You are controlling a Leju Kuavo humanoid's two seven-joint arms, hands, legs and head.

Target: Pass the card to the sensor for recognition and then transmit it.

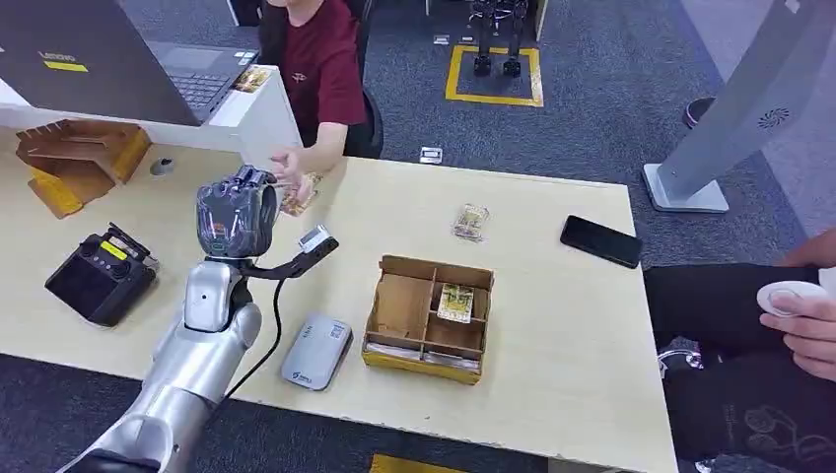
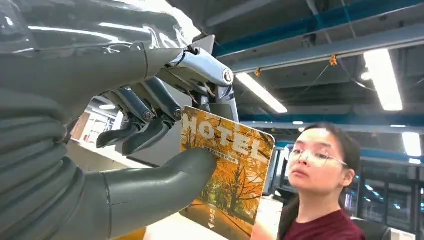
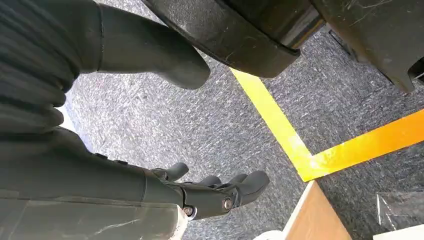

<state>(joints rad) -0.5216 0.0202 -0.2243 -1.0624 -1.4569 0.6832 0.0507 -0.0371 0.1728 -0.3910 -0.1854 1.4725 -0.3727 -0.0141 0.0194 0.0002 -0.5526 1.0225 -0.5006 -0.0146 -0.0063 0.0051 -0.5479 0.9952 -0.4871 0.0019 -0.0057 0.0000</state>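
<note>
Your left robot hand [image 2: 150, 120] has its thumb and fingers clamped on the hotel card [image 2: 227, 172], held up above the surface [image 1: 552, 325] at about 10 o'clock in the head view, right where the seated person's hand [image 1: 288, 164] reaches in. I judge you are in the handover step: the grey card sensor [image 1: 316, 352] lies flat at 7 o'clock, near the front edge, beside the cardboard divider box [image 1: 428, 317], and the card is well away from it. Next, hold the arm steady until the person's fingers close on the card, then ease your thumb off without tugging. Your right robot hand [image 3: 215, 192] hangs low over the carpet, fingers loosely apart, holding nothing.
</note>
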